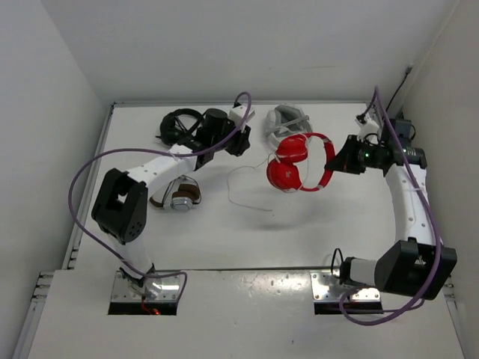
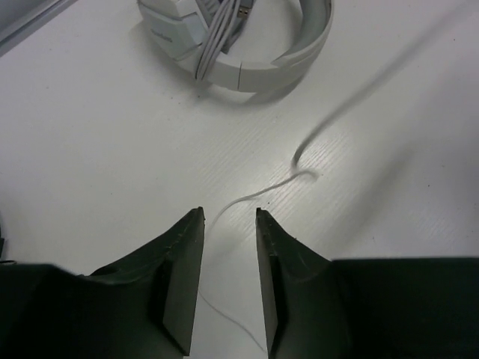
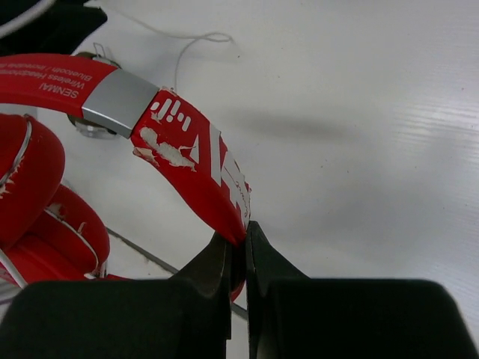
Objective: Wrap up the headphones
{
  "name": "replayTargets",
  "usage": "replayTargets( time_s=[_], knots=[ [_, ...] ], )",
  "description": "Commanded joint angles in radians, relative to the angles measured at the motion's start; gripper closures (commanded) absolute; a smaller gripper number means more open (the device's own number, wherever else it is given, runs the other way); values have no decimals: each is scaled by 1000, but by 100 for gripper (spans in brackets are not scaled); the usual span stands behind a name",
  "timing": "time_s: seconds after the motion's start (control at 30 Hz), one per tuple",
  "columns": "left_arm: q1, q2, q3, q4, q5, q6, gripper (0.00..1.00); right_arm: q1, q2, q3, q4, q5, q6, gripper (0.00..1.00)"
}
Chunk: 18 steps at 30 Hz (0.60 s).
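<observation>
Left claw [image 2: 230,217] hovers narrowly parted over the thin white cable [image 2: 258,196] lying on the white surface [image 2: 90,149], near a grey-white headset [image 2: 247,71], while further right the red headphones [image 1: 299,163] are near the surface's middle, their headband [image 3: 191,161] pinched tight in the right claw [image 3: 239,241].

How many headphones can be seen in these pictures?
4. Red headphones centre-right, headband gripped by the right end effector; grey-white headset behind them; brown-and-silver pair beside the left arm; apparently a black pair far left, partly hidden by that arm.
</observation>
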Motion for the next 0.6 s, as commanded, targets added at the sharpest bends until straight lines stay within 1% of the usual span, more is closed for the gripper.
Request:
replayTargets(
  time_s=[0.0, 0.07, 0.1, 0.13, 0.17, 0.2, 0.23, 0.3, 0.33, 0.37, 0.4, 0.43, 0.47, 0.53, 0.57],
  knots=[
    [14, 28, -5, 80, 53, -45, 58, -35, 18, 40, 65, -88, 92, 100],
    [14, 28, -16, 80, 53, -45, 55, -61, 30, 49, 65, -77, 92, 100],
    [14, 28, -25, 89, 53, -54, 55, -61, 30, 49, 65, -67, 92, 100],
    [14, -6, -57, 105, 53, -54, 53, -71, 39, 49, 65, -48, 92, 100],
    [14, -29, -86, 121, 53, -54, 48, -84, 39, 49, 65, -39, 102, 100],
    [14, -82, -150, 163, 53, -63, 42, -84, 39, 58, 65, -28, 102, 100],
    [14, -83, -151, 174, 53, -63, 42, -84, 39, 58, 65, -16, 102, 100],
    [-6, -158, -228, 165, 30, -63, 41, -93, 39, 58, 65, 25, 102, 100],
    [-27, -185, -255, 151, 16, -97, 41, -93, 39, 58, 65, 39, 111, 100],
    [-39, -213, -321, 151, -16, -120, 41, -93, 39, 58, 65, 50, 111, 100],
    [-55, -269, -353, 137, -33, -143, 41, -93, 39, 58, 65, 79, 121, 100],
    [-71, -294, -382, 114, -48, -166, 41, -93, 39, 58, 65, 99, 122, 100],
    [-111, -314, -434, 100, -100, -216, 41, -93, 39, 58, 65, 119, 135, 100],
    [-150, -345, -472, 56, -160, -275, 41, -93, 29, 58, 65, 172, 151, 100],
    [-186, -357, -484, 39, -207, -331, 41, -93, 29, 58, 65, 194, 166, 100]
  ],
)
